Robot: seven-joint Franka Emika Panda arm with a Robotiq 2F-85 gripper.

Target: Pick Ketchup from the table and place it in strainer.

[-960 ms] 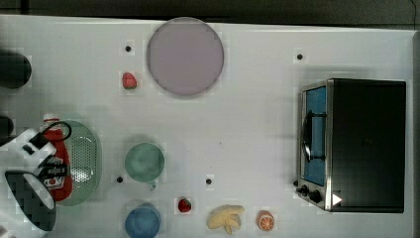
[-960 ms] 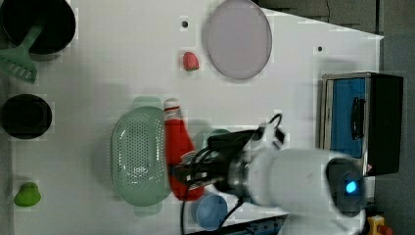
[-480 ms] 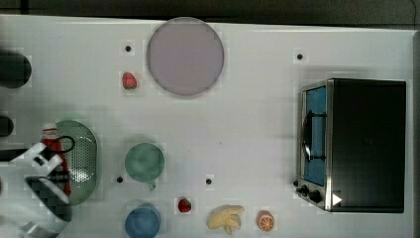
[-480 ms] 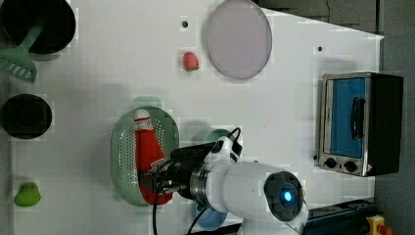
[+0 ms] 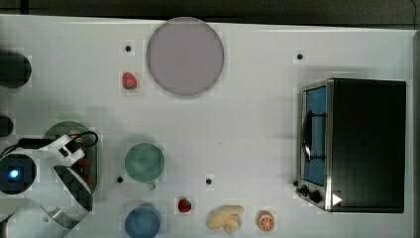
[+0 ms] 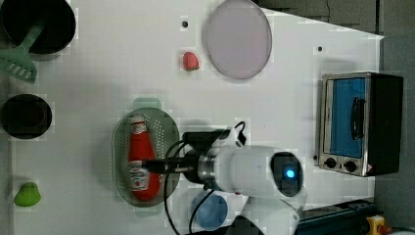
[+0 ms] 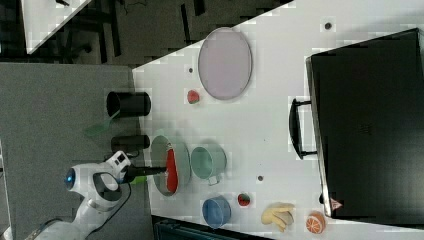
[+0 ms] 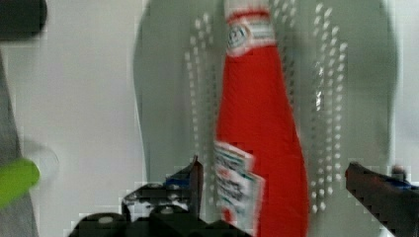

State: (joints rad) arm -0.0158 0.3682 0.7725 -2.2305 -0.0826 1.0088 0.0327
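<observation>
The slim red plastic Ketchup bottle with its white label patch [image 6: 138,159] lies flat on its side inside the pale mint-green oval plastic strainer with the perforated base [image 6: 119,152], its length running along the basket's long axis, so by the look of it the placing is as good as done. The robot's black two-fingered gripper [image 8: 291,185] hangs over the label end with its jaws spread wide, one finger on either side of the bottle and neither seeming to touch it. What could spoil this, I'd judge, is the withdrawal: if the arm pulls away sideways rather than straight off, a finger might catch the bottle's flank or the strainer's rim and roll the bottle or drag the light basket across the white table [image 5: 247,129]. The round sage-green cup [image 5: 144,162] stands just beside the strainer and could be nudged as well. The left view gives the whole bottle lying in the basket, while in the top view the white arm [image 5: 54,163] covers most of the strainer and little more than specks of red show. The wrist view alone makes the gap between fingers and bottle plain.
</observation>
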